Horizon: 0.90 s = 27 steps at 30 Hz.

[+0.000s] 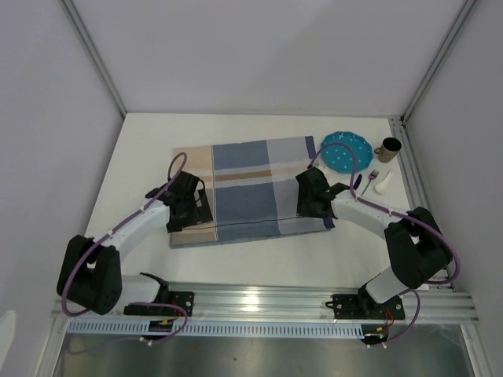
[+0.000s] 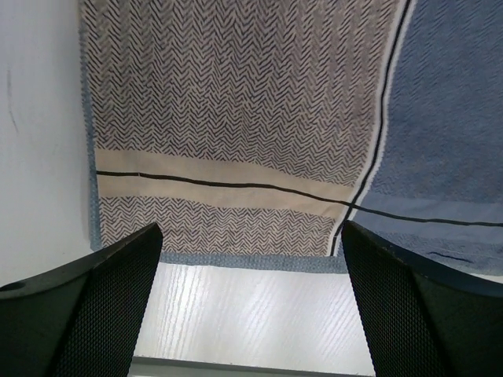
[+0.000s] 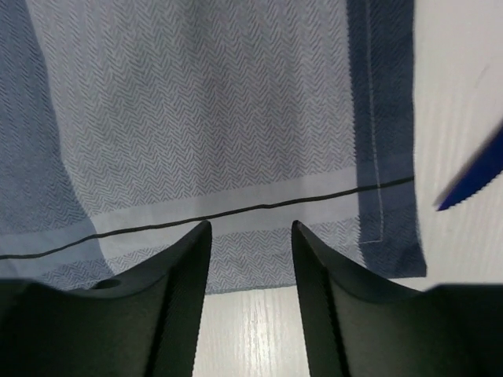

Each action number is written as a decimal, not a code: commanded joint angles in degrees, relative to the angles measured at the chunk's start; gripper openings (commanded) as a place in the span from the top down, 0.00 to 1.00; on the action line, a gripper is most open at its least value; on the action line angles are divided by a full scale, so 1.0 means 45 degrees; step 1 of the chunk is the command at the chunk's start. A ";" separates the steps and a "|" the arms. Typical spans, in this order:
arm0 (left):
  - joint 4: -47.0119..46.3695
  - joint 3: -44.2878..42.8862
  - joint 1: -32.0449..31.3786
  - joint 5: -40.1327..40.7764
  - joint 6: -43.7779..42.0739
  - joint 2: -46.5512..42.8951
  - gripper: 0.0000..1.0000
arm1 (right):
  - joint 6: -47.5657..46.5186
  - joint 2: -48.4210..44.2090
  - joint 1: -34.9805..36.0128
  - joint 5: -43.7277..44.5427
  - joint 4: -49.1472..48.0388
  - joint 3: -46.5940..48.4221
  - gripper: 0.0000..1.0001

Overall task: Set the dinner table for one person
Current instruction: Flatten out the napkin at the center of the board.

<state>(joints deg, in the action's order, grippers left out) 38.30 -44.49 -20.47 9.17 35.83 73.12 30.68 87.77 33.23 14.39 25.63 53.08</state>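
Observation:
The dinner table (image 1: 259,259) is a white top with silver rails. A blue-and-beige checked placemat (image 1: 251,188) lies flat at its middle. My left gripper (image 1: 191,210) hovers over the mat's near left corner, open wide and empty. In the left wrist view the gripper (image 2: 251,306) frames the mat's near hem (image 2: 251,259) and bare table (image 2: 251,314). My right gripper (image 1: 318,206) hovers over the near right corner, open and empty. In the right wrist view the gripper (image 3: 251,267) is above the mat's near edge (image 3: 236,157).
At the back right stand a teal dotted plate (image 1: 346,151) and a brown mug (image 1: 387,148). Below them lie a blue knife (image 1: 356,182), a purple fork (image 1: 369,181) and a small white item (image 1: 383,184). The knife tip shows in the right wrist view (image 3: 471,177).

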 commanded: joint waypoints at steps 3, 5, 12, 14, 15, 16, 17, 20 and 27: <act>0.0295 -0.0503 -0.0002 -0.0846 0.0357 0.1833 0.01 | 0.0273 0.0983 0.0095 -0.0484 -0.0597 -0.0134 0.54; 0.0452 -0.0699 -0.0002 -0.1001 0.0318 0.2810 0.01 | 0.0195 0.1101 0.0095 -0.0658 -0.0753 -0.0271 0.55; 0.1371 -0.0779 -0.0236 -0.0884 0.0474 0.3458 0.01 | 0.0350 0.1377 0.0095 -0.1283 -0.0481 -0.0915 0.63; 0.1506 -0.0603 -0.0236 -0.0808 0.0513 0.3302 0.01 | 0.0448 0.1259 0.0095 -0.1362 -0.0208 -0.1326 0.66; 0.1585 -0.0563 -0.0236 -0.0749 0.0533 0.3243 0.01 | 0.0507 0.1200 0.0095 -0.1420 -0.0052 -0.1443 0.67; 0.1740 -0.0543 -0.0236 -0.0632 0.0572 0.3243 0.01 | 0.0623 0.1006 0.0095 -0.1498 0.0240 -0.1541 0.69; 0.1800 -0.0562 -0.0236 -0.0573 0.0591 0.3223 0.01 | 0.0682 0.0869 0.0095 -0.1654 0.0359 -0.1812 0.69; 0.1995 -0.0621 -0.0236 -0.0397 0.0572 0.3243 0.01 | 0.0742 0.0224 0.0095 -0.2026 0.0885 -0.2282 0.70; 0.2757 -0.1576 -0.0178 0.0442 0.0534 0.3672 0.01 | 0.0195 -0.0675 0.0193 -0.3861 0.1841 -0.2401 0.70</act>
<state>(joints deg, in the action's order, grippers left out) 47.37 -49.01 -20.91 7.40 37.58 88.73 31.94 84.97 33.41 3.16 25.71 43.88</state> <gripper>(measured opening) 0.993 0.304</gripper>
